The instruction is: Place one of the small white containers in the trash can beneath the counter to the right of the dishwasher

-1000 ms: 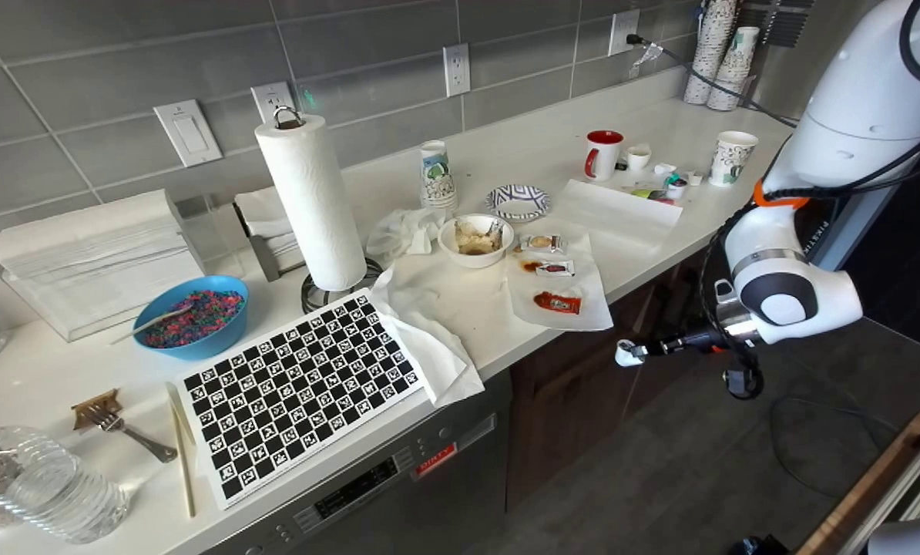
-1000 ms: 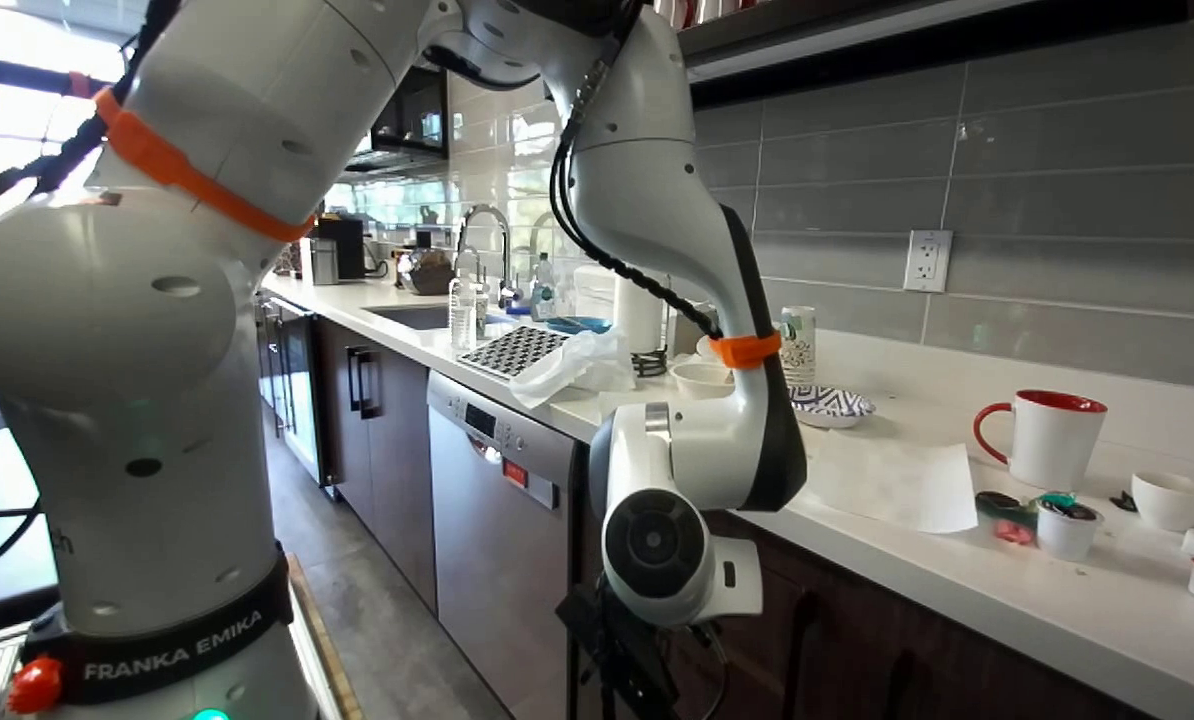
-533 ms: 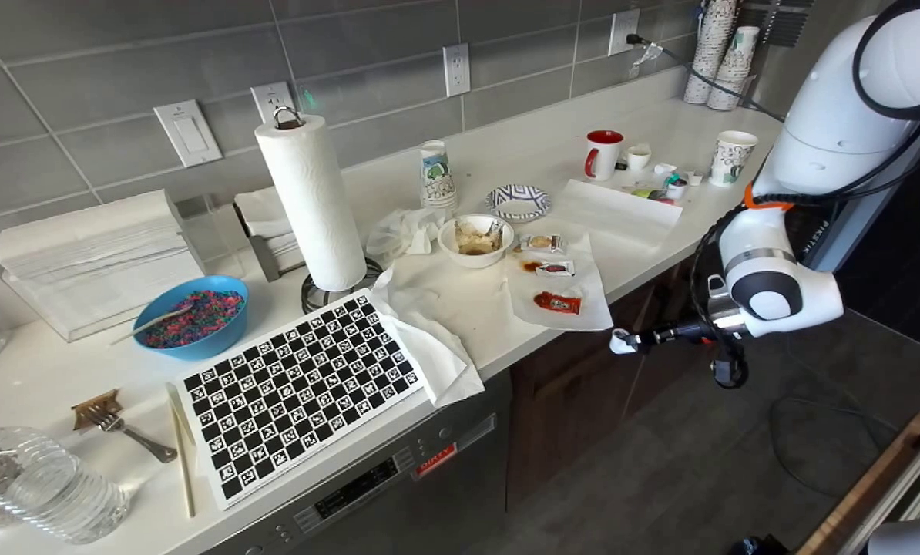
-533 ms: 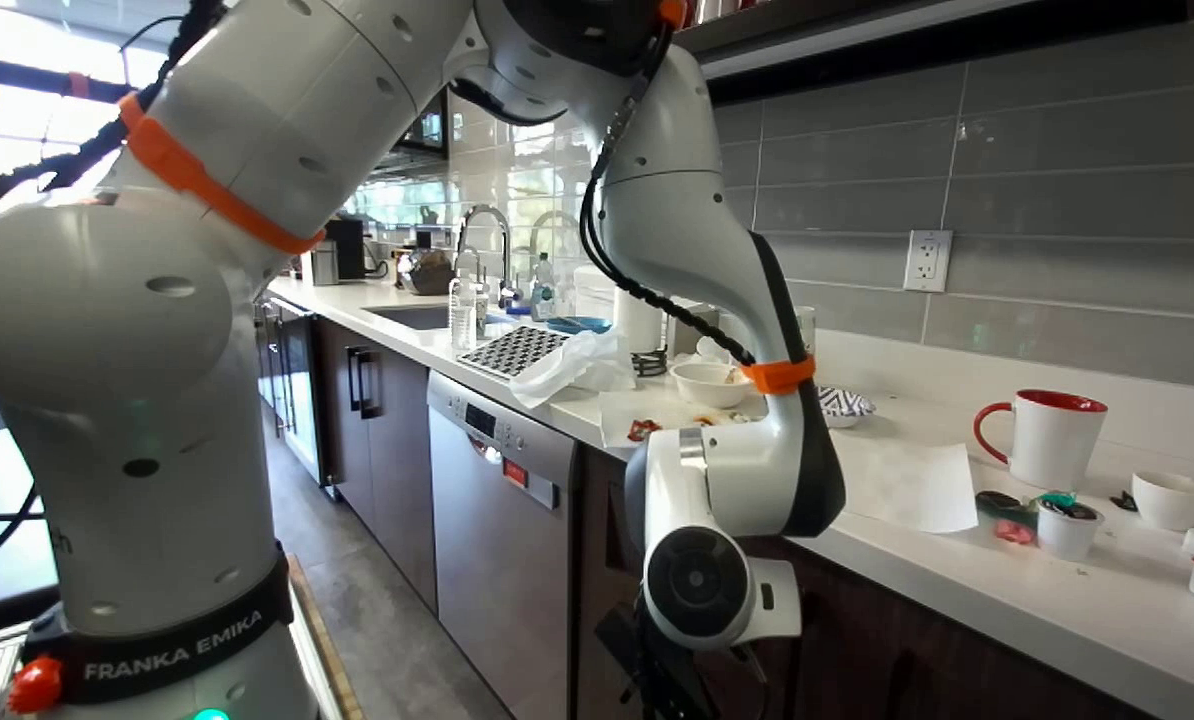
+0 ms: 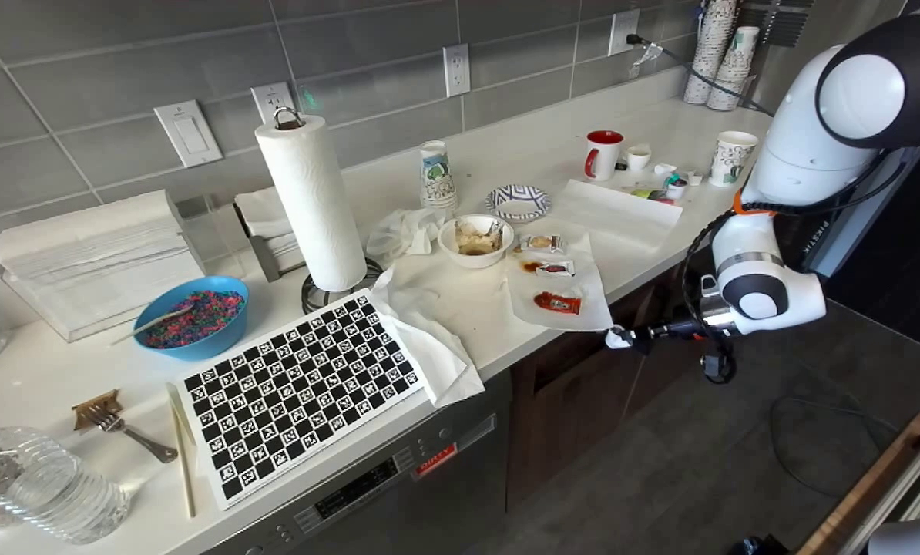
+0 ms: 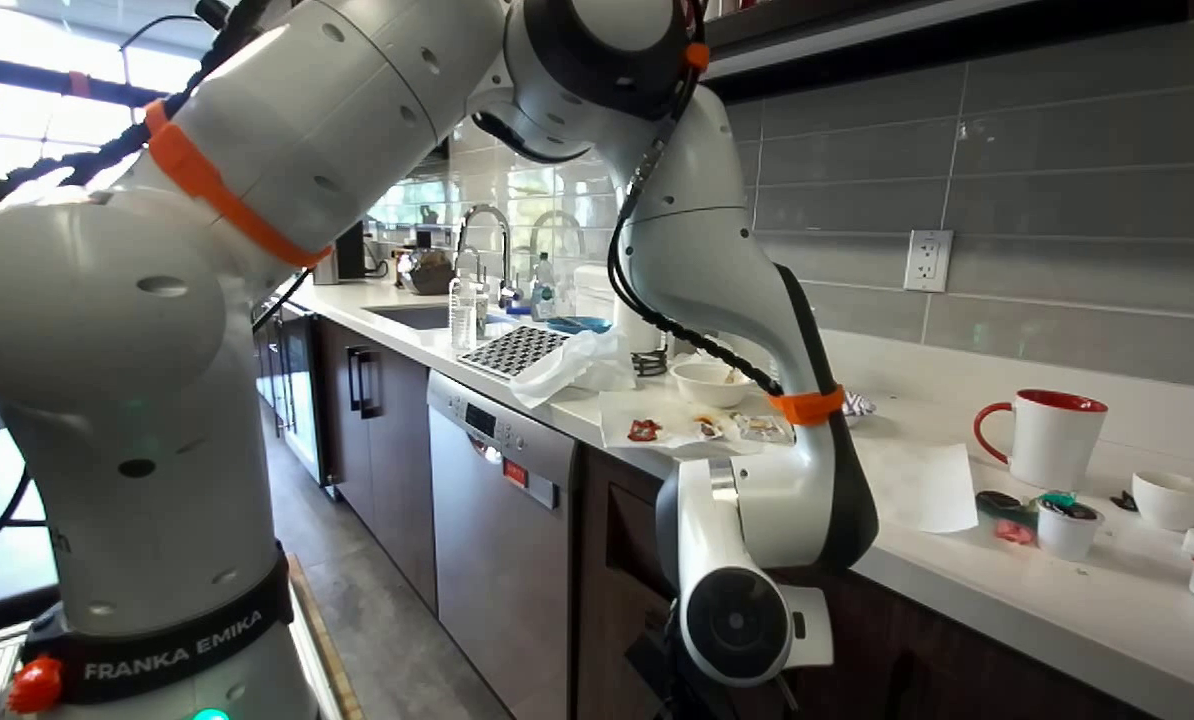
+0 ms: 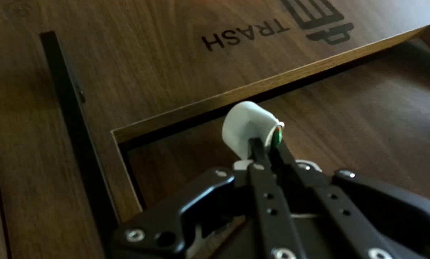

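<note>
Long off-white counter [image 5: 475,304] runs across the room; robot arm [image 6: 702,255] bends down in front of it, wrist low below the edge. Dishwasher [image 6: 497,540] on the left; just right of it the dark wood cabinet [image 7: 157,72] labelled TRASH, with a rectangular opening [image 7: 272,83] under the countertop and a black bar [image 7: 78,129] on its front. Gripper [image 7: 269,145] faces that opening, jaws nearly together — tips pinching one small white container [image 7: 240,127] by the rim, green showing at its mouth. It hangs tilted in front of the opening; looks outside the frame, but depth is hard to judge. Other small white containers [image 6: 1065,535] sit up on the counter, farther right.

Step in hand, I'd say: posting it through. Best to aim for the middle of the opening, away from frame and bar, and go in slowly — a rim-only pinch could twist loose on a knock. Mind the wrist against the counter edge above. Can't tell whether the panel [image 7: 189,147] behind gives way, so let go only with the whole container past the frame.
</note>
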Controlling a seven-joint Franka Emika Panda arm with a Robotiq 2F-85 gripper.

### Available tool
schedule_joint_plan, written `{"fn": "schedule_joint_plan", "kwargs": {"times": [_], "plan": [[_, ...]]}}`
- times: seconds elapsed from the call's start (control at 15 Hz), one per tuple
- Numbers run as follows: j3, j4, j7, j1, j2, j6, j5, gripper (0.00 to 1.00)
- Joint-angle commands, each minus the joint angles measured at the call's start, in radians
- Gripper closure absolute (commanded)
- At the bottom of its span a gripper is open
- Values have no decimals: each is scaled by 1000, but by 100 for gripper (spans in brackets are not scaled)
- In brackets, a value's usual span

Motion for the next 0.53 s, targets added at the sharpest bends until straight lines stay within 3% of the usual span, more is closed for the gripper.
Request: {"fn": "schedule_joint_plan", "kwargs": {"times": [0.0,0.47], "plan": [[1,104,15,-23,70,-81,8,98],[10,173,25,-47,138,-194,17,98]]}}
